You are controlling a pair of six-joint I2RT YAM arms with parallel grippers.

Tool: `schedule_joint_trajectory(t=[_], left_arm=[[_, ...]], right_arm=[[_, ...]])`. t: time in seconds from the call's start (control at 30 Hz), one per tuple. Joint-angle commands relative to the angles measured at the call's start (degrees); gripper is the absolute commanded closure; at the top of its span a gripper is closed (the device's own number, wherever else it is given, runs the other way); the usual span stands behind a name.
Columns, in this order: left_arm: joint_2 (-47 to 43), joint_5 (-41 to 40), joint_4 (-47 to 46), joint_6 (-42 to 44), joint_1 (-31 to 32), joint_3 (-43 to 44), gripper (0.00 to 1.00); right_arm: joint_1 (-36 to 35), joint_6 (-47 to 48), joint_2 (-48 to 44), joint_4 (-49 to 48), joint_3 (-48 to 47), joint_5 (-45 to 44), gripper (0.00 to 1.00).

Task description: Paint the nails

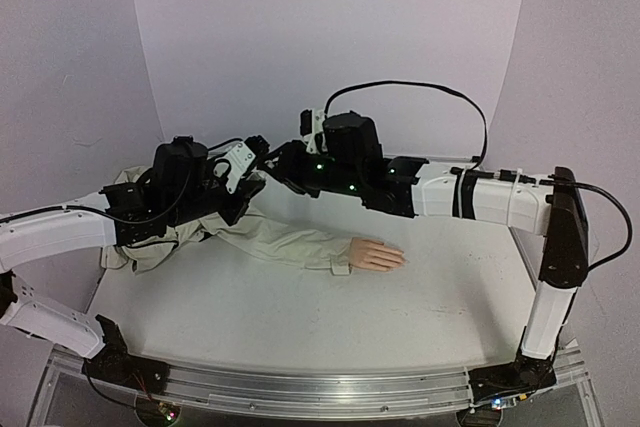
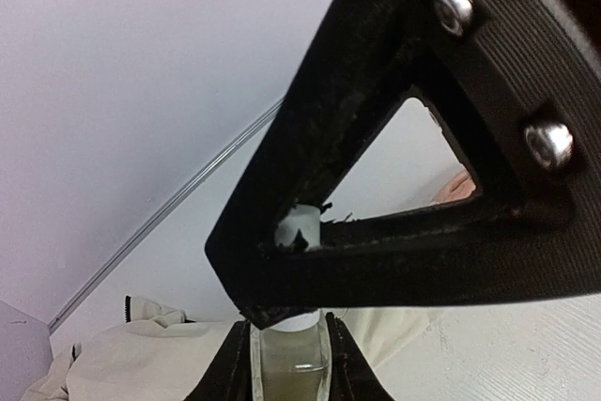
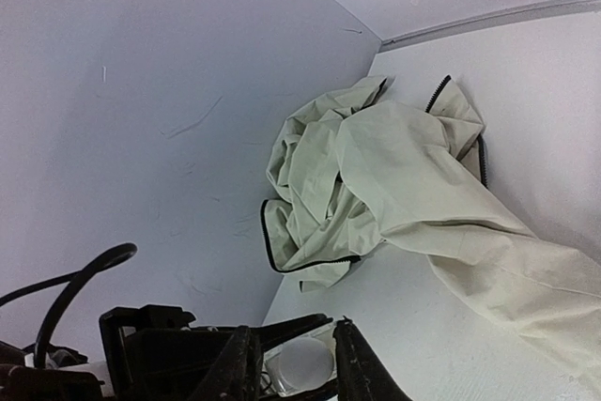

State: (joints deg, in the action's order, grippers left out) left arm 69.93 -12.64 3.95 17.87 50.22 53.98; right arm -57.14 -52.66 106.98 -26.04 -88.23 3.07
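Between the fingers of the left pincer (image 2: 286,345), shut tight, a small clear bottle (image 2: 289,373), over a beige jacket (image 3: 357,185). Nails (image 1: 399,258) on the mannequin hand (image 1: 372,253), flat on the tabletop (image 1: 300,327) at the sleeve (image 1: 290,239) end, well apart from that bottle. About the white cap (image 3: 300,363), the right pincer (image 3: 295,340), drawn narrow; firm hold or not, impossible to tell. Likely hazards: shallow pinch, cap slipping, polish spilt on cloth. Along the route to the hand, only the sleeve.

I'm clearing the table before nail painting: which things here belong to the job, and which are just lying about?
Job:
mannequin hand
small bottle in the left fingers
its white cap between the right fingers

Lying about:
bunched beige jacket, its sleeve running to the hand
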Motion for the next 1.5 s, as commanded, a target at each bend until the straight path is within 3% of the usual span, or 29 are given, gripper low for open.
schedule_joint_trajectory(t=[0.0,0.13,0.23,0.33,0.4,0.47,0.57,0.63,0.7,0.8,0.97,1.13,1.27,1.33,1.47], left_arm=[[-0.99,-0.07,-3.68,-1.73,0.34,0.85,1.0],[-1.78,2.56,-3.68,-3.32,0.28,0.51,1.0],[-3.33,12.85,-3.68,-3.09,0.23,-0.26,1.0],[-5.1,28.8,-3.68,-2.4,-0.04,-1.1,1.0],[-5.5,41.08,-3.7,-3.06,-0.96,-1.28,1.0],[-4.8,54.93,-3.68,-4.5,-2.56,-0.76,1.0],[-1.59,80.9,-3.72,-7.17,-5.74,1.86,1.0],[0.77,88.35,-3.69,-10.27,-6.35,4.3,1.0],[2.02,90.02,-3.69,-11.33,-6.63,5.48,1.0],[1.9,85.51,-3.68,-10.52,-7.17,4.69,1.0],[-0.72,62.31,-5.26,-10.27,-7.15,2.49,1.0],[-4.89,29.99,-5.35,-4.25,-5.61,-0.21,1.0],[-5.29,8.92,-5.59,1.65,-2.58,-1.47,1.0],[-4.82,3.56,-5.86,2.88,-1.69,-1.31,1.0],[-4.01,-1.2,-6.03,1.44,-1.44,-0.68,1.0]], right_arm=[[-0.5,-0.16,1.17,-4.58,-2.72,0.26,0.77],[-0.5,1.93,-0.37,-6.82,-0.1,2.91,0.89],[-0.21,7.69,-3.46,-8.65,3.24,4.02,0.99],[1.19,19.35,-7.73,-11.39,7.04,10.55,1.0],[2.7,28.83,-10.94,-12.42,9.7,21.34,1.0],[4.29,37.27,-13.65,-12.63,12.44,38.79,1.0],[7.12,39.91,-14.15,-12.19,12.96,64.7,1.0],[8.24,38.11,-13.43,-11.19,12.36,70.51,1.0],[8.35,39.31,-14.44,-10.02,13.29,69.29,1.0],[8.34,41.03,-16.27,-9.61,14.71,65.14,1.0],[8.83,42.21,-17.42,-8.72,14.79,53.88,1.0],[9.58,38.0,-18.82,-8.15,15.32,31.89,0.52],[9.63,28.94,-17.37,-7.57,12.86,21.5,0.27],[9.55,23.69,-15.71,-7.89,11.09,19.7,0.22],[4.92,16.6,-10.5,-7.77,5.69,11.88,0.2]])
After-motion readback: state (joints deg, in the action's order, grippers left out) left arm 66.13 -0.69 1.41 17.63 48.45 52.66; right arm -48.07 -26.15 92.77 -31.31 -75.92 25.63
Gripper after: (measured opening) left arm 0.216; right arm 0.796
